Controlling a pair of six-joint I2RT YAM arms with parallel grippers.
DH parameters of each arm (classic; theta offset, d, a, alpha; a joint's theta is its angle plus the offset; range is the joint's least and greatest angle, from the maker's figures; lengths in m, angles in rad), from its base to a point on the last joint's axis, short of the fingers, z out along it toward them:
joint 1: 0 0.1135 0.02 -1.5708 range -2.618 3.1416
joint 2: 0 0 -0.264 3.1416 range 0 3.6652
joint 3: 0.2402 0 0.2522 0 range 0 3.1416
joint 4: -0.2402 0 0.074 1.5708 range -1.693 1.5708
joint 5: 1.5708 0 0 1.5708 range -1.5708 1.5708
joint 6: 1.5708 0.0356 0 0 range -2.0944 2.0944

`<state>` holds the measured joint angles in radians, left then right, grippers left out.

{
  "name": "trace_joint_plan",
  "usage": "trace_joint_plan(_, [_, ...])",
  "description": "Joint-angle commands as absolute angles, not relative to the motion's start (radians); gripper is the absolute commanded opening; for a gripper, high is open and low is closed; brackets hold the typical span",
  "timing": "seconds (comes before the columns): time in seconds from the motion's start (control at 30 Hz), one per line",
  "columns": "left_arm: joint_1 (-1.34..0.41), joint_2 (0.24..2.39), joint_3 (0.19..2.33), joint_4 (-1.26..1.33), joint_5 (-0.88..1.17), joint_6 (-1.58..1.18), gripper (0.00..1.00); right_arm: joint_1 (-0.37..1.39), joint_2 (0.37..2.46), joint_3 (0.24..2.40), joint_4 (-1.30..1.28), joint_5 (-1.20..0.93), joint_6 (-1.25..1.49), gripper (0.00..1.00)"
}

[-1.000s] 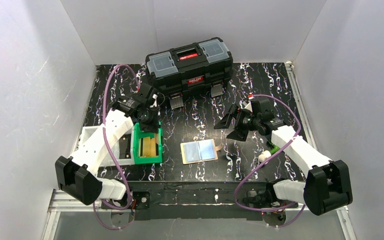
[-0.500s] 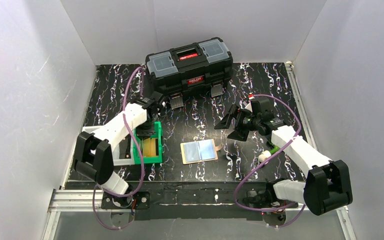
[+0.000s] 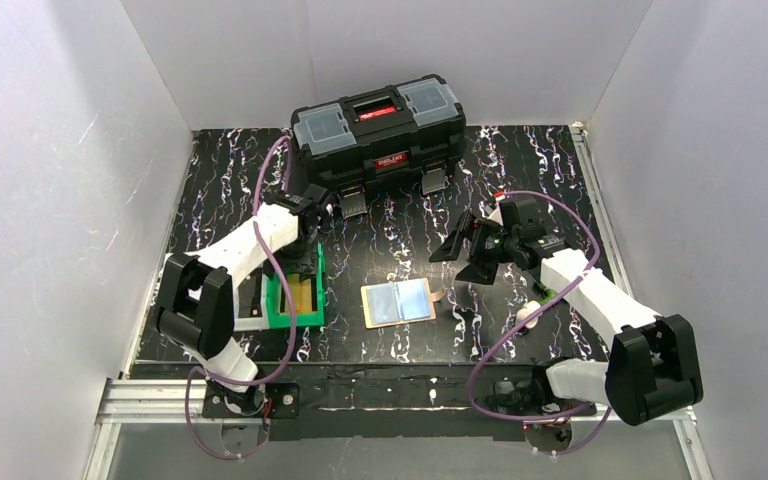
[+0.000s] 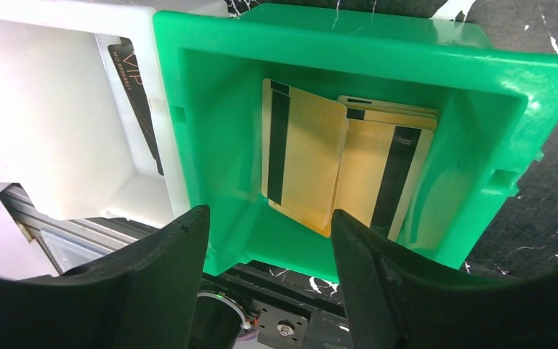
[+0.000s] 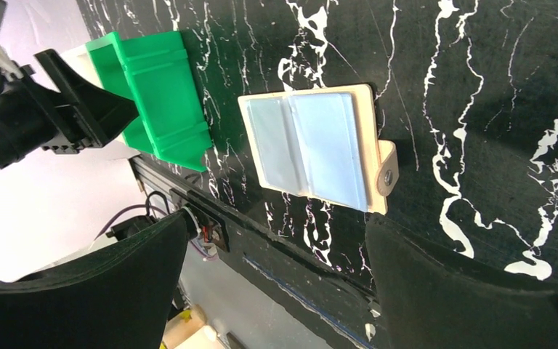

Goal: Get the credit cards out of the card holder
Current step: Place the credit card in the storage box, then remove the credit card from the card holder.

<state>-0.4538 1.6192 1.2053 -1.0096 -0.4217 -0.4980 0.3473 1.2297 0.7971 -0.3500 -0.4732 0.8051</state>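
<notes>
The tan card holder (image 3: 398,302) lies open and flat on the black marbled table, also visible in the right wrist view (image 5: 312,142). Both halves show light blue faces. I cannot tell whether these are credit cards or pocket linings. My right gripper (image 3: 460,257) hovers open just right of the holder, its jaws (image 5: 276,222) wide apart and empty. My left gripper (image 3: 302,258) hangs open over the green bin (image 4: 211,87), with nothing between its fingers (image 4: 269,214). Yellow-tan cards with black stripes (image 4: 305,160) lie in that bin.
A white tray (image 4: 58,116) adjoins the bin's left side, with a black card (image 4: 136,94) against its wall. A black toolbox (image 3: 380,135) stands at the back centre. Small white and green objects (image 3: 535,303) lie under the right forearm. White walls enclose the table.
My left gripper went from shut to open above the green bin, and the left arm's elbow swung up and to the right. The right gripper barely shifted.
</notes>
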Motion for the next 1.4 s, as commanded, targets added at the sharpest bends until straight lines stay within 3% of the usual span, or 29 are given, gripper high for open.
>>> trace_joint_plan(0.0, [-0.449, 1.544, 1.237, -1.030, -0.408, -0.488, 0.64, 0.358, 1.262, 0.858, -0.384, -0.462, 0.763, 0.98])
trace_joint_plan(0.37, [-0.450, 1.408, 1.307, -1.002, -0.124, -0.453, 0.77, 0.540, 1.388, 0.980, -0.474, -0.320, 0.746, 0.98])
trace_joint_plan(0.67, [-0.445, 1.383, 1.348, -0.966, 0.127, -0.461, 0.79, 0.694, 1.517, 1.121, -0.547, -0.195, 0.768, 0.98])
trace_joint_plan(1.0, [-0.385, 1.407, 1.346, -0.934, 0.272, -0.471, 0.80, 0.802, 1.719, 1.294, -0.658, -0.086, 0.739, 0.86])
trace_joint_plan(1.23, [-0.346, 1.406, 1.336, -0.920, 0.329, -0.470, 0.80, 0.861, 1.840, 1.393, -0.707, -0.065, 0.728, 0.59])
trace_joint_plan(1.37, [-0.332, 1.398, 1.341, -0.911, 0.350, -0.475, 0.80, 0.897, 1.901, 1.445, -0.760, -0.032, 0.727, 0.58])
